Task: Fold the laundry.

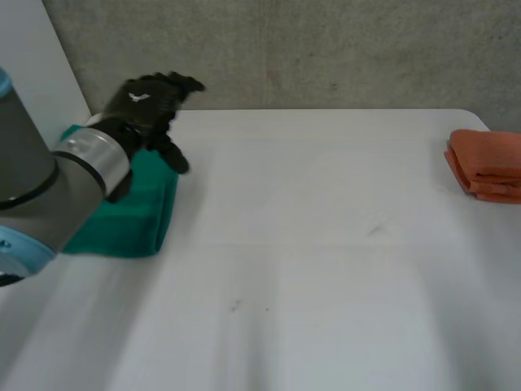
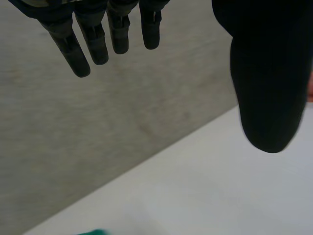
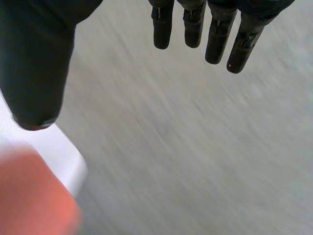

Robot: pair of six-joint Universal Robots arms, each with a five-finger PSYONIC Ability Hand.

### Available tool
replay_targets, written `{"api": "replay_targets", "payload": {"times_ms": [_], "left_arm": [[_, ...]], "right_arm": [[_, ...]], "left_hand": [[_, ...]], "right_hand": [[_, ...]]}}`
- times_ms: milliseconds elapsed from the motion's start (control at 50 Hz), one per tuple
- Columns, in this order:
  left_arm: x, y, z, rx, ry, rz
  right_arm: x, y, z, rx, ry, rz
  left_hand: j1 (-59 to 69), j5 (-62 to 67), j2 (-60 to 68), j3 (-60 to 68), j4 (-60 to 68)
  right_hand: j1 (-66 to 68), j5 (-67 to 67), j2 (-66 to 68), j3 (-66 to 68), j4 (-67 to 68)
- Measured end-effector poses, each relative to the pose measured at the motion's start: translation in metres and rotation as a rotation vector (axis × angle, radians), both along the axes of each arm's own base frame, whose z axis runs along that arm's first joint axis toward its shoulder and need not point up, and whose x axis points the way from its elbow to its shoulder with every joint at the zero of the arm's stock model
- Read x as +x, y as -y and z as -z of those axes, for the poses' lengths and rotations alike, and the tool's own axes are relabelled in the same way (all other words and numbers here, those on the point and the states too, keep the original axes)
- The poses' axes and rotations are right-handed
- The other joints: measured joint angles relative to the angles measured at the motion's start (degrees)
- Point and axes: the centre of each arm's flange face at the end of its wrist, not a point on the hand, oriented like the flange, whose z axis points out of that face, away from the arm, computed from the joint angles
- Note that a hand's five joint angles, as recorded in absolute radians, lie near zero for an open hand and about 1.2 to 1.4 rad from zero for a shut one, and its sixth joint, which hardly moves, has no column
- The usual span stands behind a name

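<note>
My left hand (image 1: 146, 106) hovers empty, fingers straight, over the folded green cloth (image 1: 134, 213) at the surface's (image 1: 309, 244) left edge. My right hand (image 3: 36, 63) is likewise spread and empty near the folded orange cloth (image 1: 488, 163), which sits at the right edge, parked there as done, I'd say.

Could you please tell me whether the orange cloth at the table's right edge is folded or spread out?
Folded: the orange cloth lies as a compact stack, with layered edges showing along its side.
</note>
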Motion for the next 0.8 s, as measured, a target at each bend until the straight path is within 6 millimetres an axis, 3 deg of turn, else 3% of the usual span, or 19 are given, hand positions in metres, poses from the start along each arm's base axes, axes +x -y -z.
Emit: {"api": "replay_targets", "payload": {"times_ms": [40, 60, 100, 140, 180, 200, 280, 320, 340, 400, 520, 680, 720, 740, 800], "left_arm": [[0.007, 0.009, 0.001, -0.017, 0.008, -0.028], [0.017, 0.021, 0.005, -0.034, 0.033, -0.064], [0.023, 0.029, 0.009, -0.043, 0.057, -0.087], [0.042, 0.050, 0.024, -0.056, 0.145, -0.144], [0.049, 0.057, 0.030, -0.057, 0.179, -0.159], [0.062, 0.070, 0.045, -0.053, 0.258, -0.189], [0.086, 0.091, 0.076, -0.032, 0.398, -0.232], [0.090, 0.095, 0.081, -0.029, 0.419, -0.240], [0.104, 0.106, 0.096, -0.016, 0.475, -0.265], [0.123, 0.122, 0.115, 0.000, 0.533, -0.302], [0.147, 0.145, 0.142, -0.001, 0.593, -0.377], [0.169, 0.166, 0.171, -0.019, 0.749, -0.469], [0.174, 0.170, 0.176, -0.017, 0.797, -0.488], [0.178, 0.171, 0.179, -0.015, 0.824, -0.498], [0.179, 0.172, 0.178, -0.019, 0.842, -0.512]], "right_arm": [[0.012, -0.008, 0.000, 0.008, 0.034, -0.052], [0.048, -0.033, 0.004, 0.043, 0.119, -0.209], [0.065, -0.047, 0.008, 0.064, 0.152, -0.279], [0.111, -0.092, 0.027, 0.148, 0.216, -0.480], [0.115, -0.096, 0.029, 0.156, 0.219, -0.496], [0.141, -0.131, 0.050, 0.227, 0.230, -0.610], [0.166, -0.179, 0.084, 0.327, 0.205, -0.720], [0.167, -0.184, 0.089, 0.339, 0.199, -0.729], [0.172, -0.206, 0.109, 0.398, 0.165, -0.759], [0.171, -0.228, 0.131, 0.465, 0.122, -0.774], [0.161, -0.245, 0.157, 0.550, 0.070, -0.762], [0.150, -0.255, 0.164, 0.568, 0.050, -0.744], [0.146, -0.254, 0.163, 0.561, 0.052, -0.734], [0.143, -0.254, 0.162, 0.556, 0.055, -0.726], [0.139, -0.252, 0.160, 0.544, 0.060, -0.712]], "left_hand": [[0.0, 0.0, 0.0, 0.0, 0.0], [0.0, 0.0, 0.0, 0.0, 0.0], [0.0, 0.0, 0.0, 0.0, 0.0], [0.0, 0.0, 0.0, 0.0, 0.0], [0.0, 0.0, 0.0, 0.0, 0.0], [0.0, 0.0, 0.0, 0.0, 0.0], [0.0, 0.0, 0.0, 0.0, 0.0], [0.0, 0.0, 0.0, 0.0, 0.0], [0.0, 0.0, 0.0, 0.0, 0.0], [0.0, 0.0, 0.0, 0.0, 0.0], [0.0, 0.0, 0.0, 0.0, 0.0], [1.6, 1.1, 1.5, 1.2, 1.5], [7.9, 6.3, 7.8, 7.4, 6.9], [23.9, 26.6, 28.2, 27.0, 27.7], [24.1, 28.6, 29.7, 29.1, 29.9]], "right_hand": [[0.0, 0.0, 0.0, 0.0, 0.0], [0.0, 0.0, 0.0, 0.0, 0.0], [0.0, 0.0, 0.0, 0.0, 0.0], [0.0, 0.0, 0.0, 0.0, 0.0], [0.0, 0.0, 0.0, 0.0, 0.0], [0.0, 0.0, 0.0, 0.0, 0.0], [0.0, 0.0, 0.0, 0.0, 0.0], [0.0, 0.0, 0.0, 0.0, 0.0], [0.0, 0.0, 0.0, 0.0, 0.0], [0.0, 0.0, 0.0, 0.0, 0.0], [0.0, 0.0, 0.0, 0.0, 0.0], [0.0, 0.0, 0.0, 0.0, 0.0], [0.0, 0.0, 0.0, 0.0, 0.0], [0.0, 0.0, 0.0, 0.0, 0.0], [0.0, 0.0, 0.0, 0.0, 0.0]]}}
